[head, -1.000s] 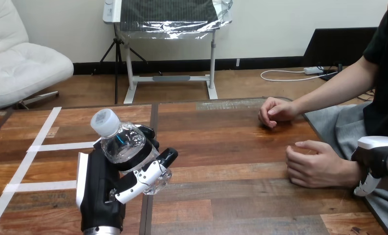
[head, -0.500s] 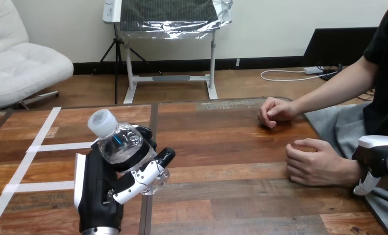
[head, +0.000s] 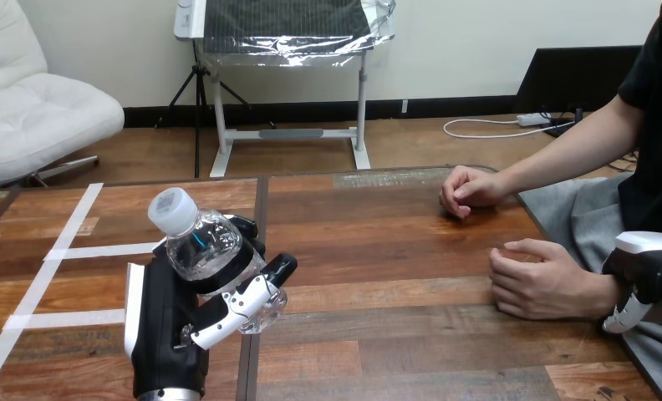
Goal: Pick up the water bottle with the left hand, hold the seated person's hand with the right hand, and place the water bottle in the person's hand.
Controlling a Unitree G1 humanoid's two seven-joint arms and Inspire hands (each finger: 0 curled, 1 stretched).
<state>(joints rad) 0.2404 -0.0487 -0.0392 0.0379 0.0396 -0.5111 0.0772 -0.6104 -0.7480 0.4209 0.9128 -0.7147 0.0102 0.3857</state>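
One water bottle point(head: 201, 242) is all there is to fetch here, and it is already off the desk point(head: 394, 251), down at about eight o'clock in the head view. It is clear plastic with a white cap point(head: 172, 210), and it leans so that the cap points up toward eleven o'clock. The robot's left hand point(head: 177, 322) has it: the fingers and thumb are curled round the lower body of the bottle, wrapping it from both sides, with the palm beneath and the cap and shoulder standing free above the grip.

Two hands of the seated person rest on the wood over on the right. The nearer one point(head: 541, 280) lies at roughly four o'clock, loosely curled, knuckles toward the middle of the desk. The farther one point(head: 470, 190) sits at three o'clock, also loosely closed, near the desk's back edge. Neither holds anything, and both are well apart from the bottle.

The robot's right hand point(head: 641, 280) shows at the right edge, at four o'clock, just beside the wrist of the person's nearer hand. Whether it touches that wrist, and whether it is spread or closed, I cannot tell from here.

Three strips of white tape point(head: 102, 250) mark the left part of the desk: one long slanting line and two shorter ones crossing out from it toward the bottle.
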